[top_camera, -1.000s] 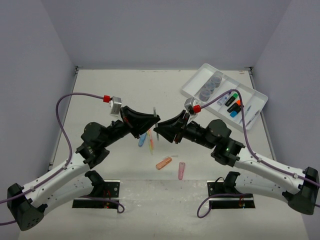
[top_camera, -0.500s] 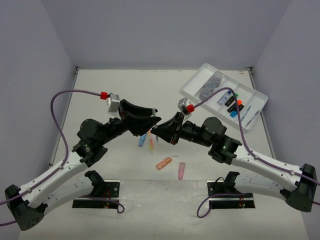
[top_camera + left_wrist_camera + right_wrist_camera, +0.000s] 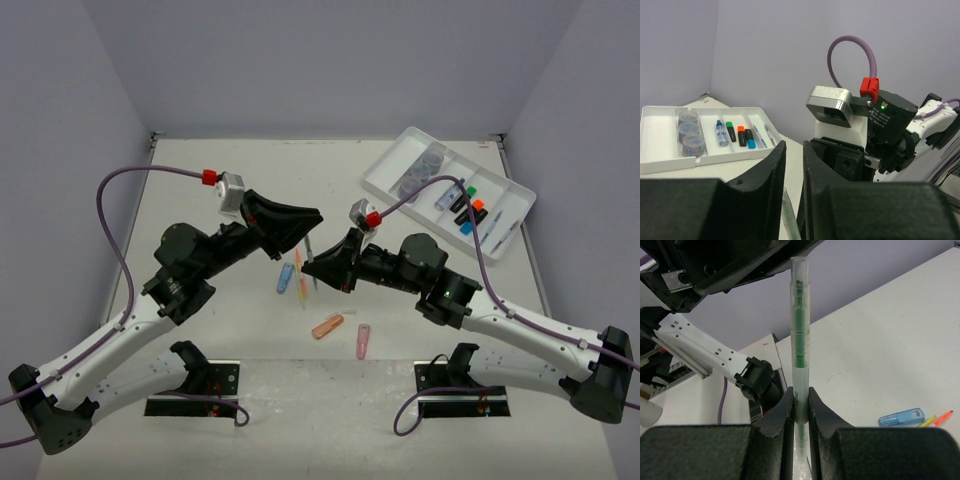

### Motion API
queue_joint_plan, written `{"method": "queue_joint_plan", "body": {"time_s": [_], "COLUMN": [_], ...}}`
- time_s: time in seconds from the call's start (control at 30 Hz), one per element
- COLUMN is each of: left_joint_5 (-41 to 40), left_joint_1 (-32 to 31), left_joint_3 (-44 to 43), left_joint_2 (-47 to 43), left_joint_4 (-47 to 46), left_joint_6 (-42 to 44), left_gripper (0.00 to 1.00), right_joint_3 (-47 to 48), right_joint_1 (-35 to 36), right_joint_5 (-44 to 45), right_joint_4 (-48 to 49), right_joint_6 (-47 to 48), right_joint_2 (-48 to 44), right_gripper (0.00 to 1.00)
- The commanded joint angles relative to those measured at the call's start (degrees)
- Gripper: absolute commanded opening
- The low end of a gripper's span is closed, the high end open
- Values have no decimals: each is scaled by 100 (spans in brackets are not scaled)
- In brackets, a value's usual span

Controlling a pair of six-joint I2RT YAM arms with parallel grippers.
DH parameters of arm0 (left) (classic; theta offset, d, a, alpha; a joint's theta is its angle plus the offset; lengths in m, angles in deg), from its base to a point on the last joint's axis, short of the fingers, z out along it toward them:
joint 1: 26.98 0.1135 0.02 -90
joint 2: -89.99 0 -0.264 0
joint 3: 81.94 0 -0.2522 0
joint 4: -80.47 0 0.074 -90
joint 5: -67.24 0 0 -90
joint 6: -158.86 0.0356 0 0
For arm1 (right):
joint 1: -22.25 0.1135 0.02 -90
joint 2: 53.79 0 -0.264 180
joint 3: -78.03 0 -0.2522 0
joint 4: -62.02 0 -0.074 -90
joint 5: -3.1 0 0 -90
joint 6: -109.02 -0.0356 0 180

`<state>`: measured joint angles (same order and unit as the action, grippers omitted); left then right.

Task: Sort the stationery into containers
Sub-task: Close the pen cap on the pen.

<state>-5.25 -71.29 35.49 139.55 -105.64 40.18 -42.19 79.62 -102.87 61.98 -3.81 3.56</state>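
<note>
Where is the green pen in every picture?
Top external: green pen mid-table, held at the right gripper tips.
Left wrist: green pen at the bottom edge, just left of centre.
Right wrist: green pen dead centre, pinched upright.
Landmark: white tray, top right in top external, far left in left wrist; absent in right wrist.

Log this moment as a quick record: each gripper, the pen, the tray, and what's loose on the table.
Right gripper: shut on the green pen, gripped near one end
Left gripper: at the pen's other end, jaws slightly apart, grip unclear
Tray: holds three pots, highlighters, thin pens
Loose on table: blue capsule, orange capsule, pink capsule
</note>
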Motion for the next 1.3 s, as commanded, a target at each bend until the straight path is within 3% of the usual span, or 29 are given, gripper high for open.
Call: {"method": "queue_joint_plan", "body": {"time_s": [0.0, 0.1, 0.83, 1.27], "left_joint_5": [52, 252, 436, 749], "left_joint_1": [10, 10, 10, 10], "left_joint_3": [-144, -100, 178, 576], "left_joint_2": [-25, -15, 190, 183], "left_joint_4": [121, 52, 172, 348], "left_joint_6": [112, 17, -186, -640], "left_gripper": [15, 0, 0, 0], "right_joint_3": [200, 251, 1121, 2299], "right_joint_1": [20, 20, 20, 20], "right_joint_5": [80, 167, 276, 171], "right_joint_4": [82, 15, -574, -1014], "right_joint_6": [177, 218, 862, 1469], "right_joint_2": [-166, -225, -275, 103], "right_gripper": [0, 0, 0, 0]}}
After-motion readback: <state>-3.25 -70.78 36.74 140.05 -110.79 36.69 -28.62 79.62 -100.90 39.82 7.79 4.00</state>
